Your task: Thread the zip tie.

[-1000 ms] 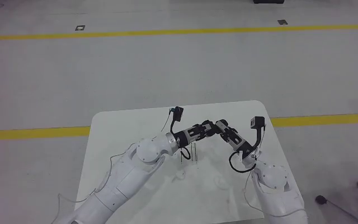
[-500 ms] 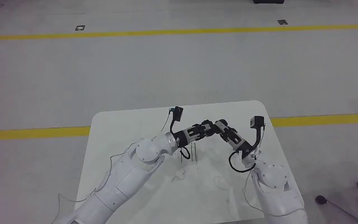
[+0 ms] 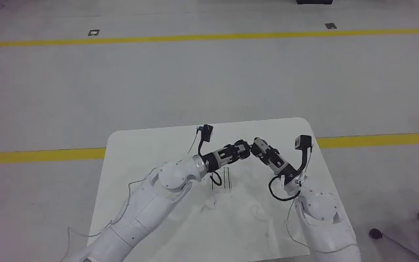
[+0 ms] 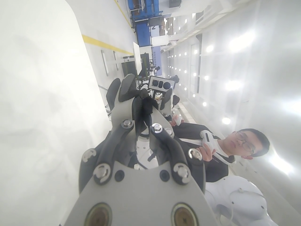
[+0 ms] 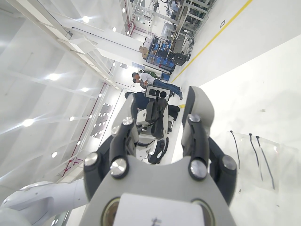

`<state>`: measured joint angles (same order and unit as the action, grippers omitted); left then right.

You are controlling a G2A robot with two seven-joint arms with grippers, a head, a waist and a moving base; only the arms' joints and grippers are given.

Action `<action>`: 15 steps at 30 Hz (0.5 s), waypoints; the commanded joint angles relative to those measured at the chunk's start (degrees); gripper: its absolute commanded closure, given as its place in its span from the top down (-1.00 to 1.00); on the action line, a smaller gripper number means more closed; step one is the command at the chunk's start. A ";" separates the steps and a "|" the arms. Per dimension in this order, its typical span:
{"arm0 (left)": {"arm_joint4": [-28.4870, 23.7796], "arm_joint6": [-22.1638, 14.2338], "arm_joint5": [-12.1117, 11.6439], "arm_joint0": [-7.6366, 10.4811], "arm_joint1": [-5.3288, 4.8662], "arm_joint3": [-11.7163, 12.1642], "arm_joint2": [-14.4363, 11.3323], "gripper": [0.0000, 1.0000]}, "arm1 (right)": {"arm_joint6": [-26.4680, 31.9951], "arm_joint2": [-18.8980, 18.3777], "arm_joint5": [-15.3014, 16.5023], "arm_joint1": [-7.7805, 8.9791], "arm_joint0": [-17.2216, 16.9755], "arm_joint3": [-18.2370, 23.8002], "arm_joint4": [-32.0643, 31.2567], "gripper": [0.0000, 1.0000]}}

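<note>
left hand (image 3: 243, 149): is hanging in the air above the counter (image 3: 141, 170). Its fingers (image 4: 125, 88) are drawn together so that the dark pads are meeting. Whether a tie is being pinched between them I cannot tell.
right hand (image 5: 162, 96): is facing the left hand tip to tip, at about the same height. Its fingers (image 5: 197, 109) are standing wide apart. In the right wrist view the left hand's dark tip is showing in the gap between them. Whether the two hands are touching I cannot tell.
zip ties (image 5: 255, 152): three thin black ones are lying flat on the counter, side by side and apart from one another, with their small heads all at the same end. They are sitting below the left hand and on the robot's side of it, close beside that arm's wrist in the top view. They are lying well apart from the left hand's fingers.
clear sheet (image 5: 245, 165): is lying flat on the counter under the zip ties, below the left hand and on the robot's side of it.
counter: is stretching white and rounded at the corners beneath the left hand, which is hanging over its far half.
</note>
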<state>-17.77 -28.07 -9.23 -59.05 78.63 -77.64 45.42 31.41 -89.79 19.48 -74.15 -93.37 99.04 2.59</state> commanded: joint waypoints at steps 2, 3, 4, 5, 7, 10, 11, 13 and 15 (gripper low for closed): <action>0.47 0.25 0.01 -0.16 -0.16 -0.25 0.54 -1.00 | -0.25 -0.67 0.00 0.06 -0.01 -0.30 0.22 1.00; 0.71 0.31 0.06 -0.28 -0.26 -0.42 0.85 -1.00 | -0.42 -1.13 0.00 0.09 -0.05 -0.59 0.49 1.00; 1.06 0.37 0.13 -0.36 -0.36 -0.56 1.10 -1.00 | -0.45 -1.45 0.00 0.10 -0.10 -0.85 0.94 1.00; 1.25 0.44 0.14 -0.49 -0.48 -0.77 1.46 -1.00 | -0.33 -1.91 0.00 0.13 -0.14 -1.17 1.39 1.00; 1.79 0.41 0.28 -0.92 -0.80 -1.39 2.35 -1.00 | 0.19 -3.16 0.00 0.22 -0.21 -1.87 2.21 1.00; 2.51 0.25 0.62 -1.81 -1.33 -2.62 3.78 -1.00 | 1.60 -4.98 0.00 0.36 -0.28 -2.82 3.28 1.00; 2.68 0.17 0.76 -2.11 -1.48 -3.02 4.17 -1.00 | 1.97 -5.45 0.00 0.39 -0.30 -3.07 3.46 1.00; 2.90 -0.17 1.11 -2.83 -1.82 -3.91 5.01 -1.00 | 2.84 -6.27 0.00 0.43 -0.28 -3.52 3.79 1.00; 3.15 -0.66 1.29 -3.31 -2.05 -4.60 5.46 -1.00 | 3.93 -6.58 0.00 0.40 -0.26 -3.79 4.80 1.00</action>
<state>-14.75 -28.42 -8.01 -62.12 76.69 -81.89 50.69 34.73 -96.24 19.48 -73.73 -93.66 95.34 6.85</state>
